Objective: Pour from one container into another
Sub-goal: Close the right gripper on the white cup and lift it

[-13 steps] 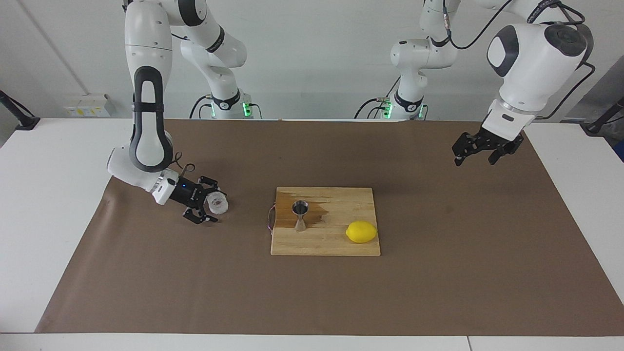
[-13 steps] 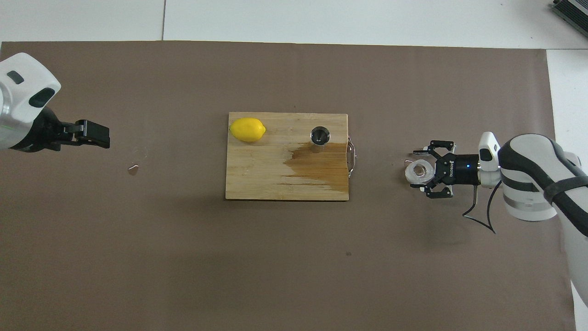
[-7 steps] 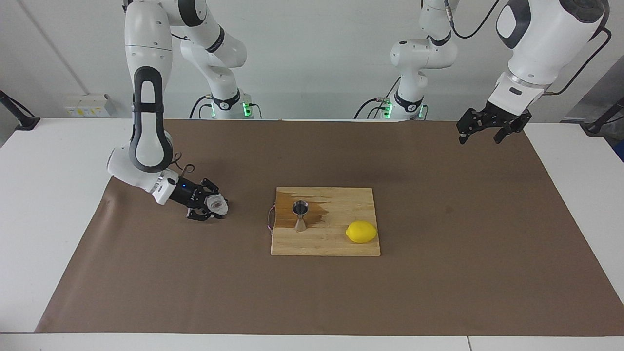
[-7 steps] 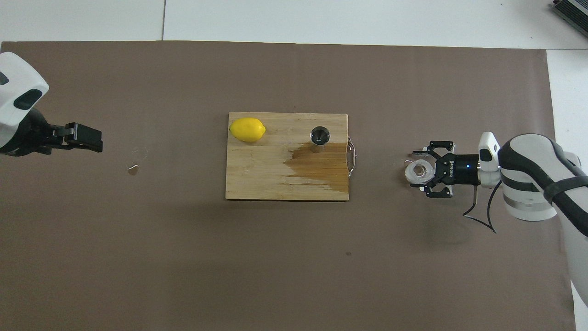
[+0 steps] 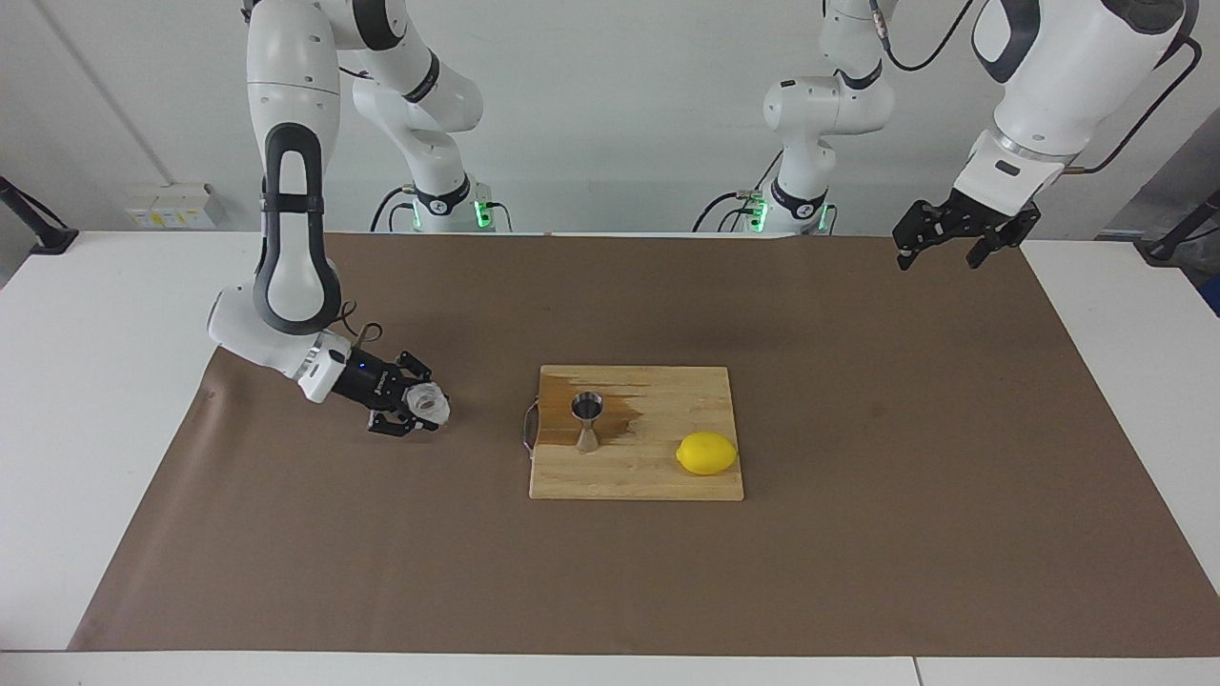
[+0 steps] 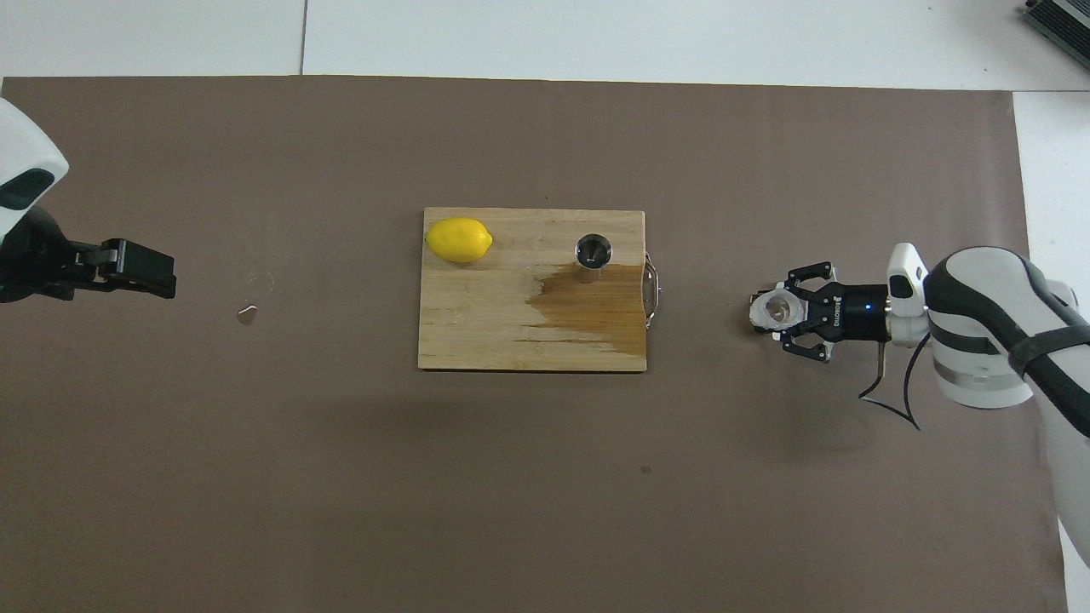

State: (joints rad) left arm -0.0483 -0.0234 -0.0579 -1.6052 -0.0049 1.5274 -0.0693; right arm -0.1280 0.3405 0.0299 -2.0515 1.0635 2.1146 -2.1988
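Gripping the clear cup (image 5: 426, 404) side-on, the right gripper (image 5: 410, 408) has its fingers closed in around the textured wall, low over the brown mat (image 5: 858, 534) toward the right arm's end of the table; I can't tell if the cup's base is touching the mat or just off it. Target is the steel jigger (image 5: 586, 420), upright on the cutting board (image 5: 658, 481) at the edge nearest the cup, beside the board's handle, well apart from the cup. A dark wet patch on the board (image 6: 588, 302) spreads from the jigger's foot, so that surface may be slick. The lemon (image 5: 706, 453) sits on the same board toward the left arm's end, clear of the pour path. Left gripper (image 5: 958, 238) waits high over the mat's edge at its own end, fingers apart, holding nothing. Risks as I see them: translucent textured plastic plus a shallow wrap could slip or rotate during tilt; the jigger mouth is narrow, so any lateral offset dumps onto the board; its thin waist and small foot on wet wood mean a fingertip or cup-rim nudge could topple it. I'd approach high, align over the mouth, tilt slowly.
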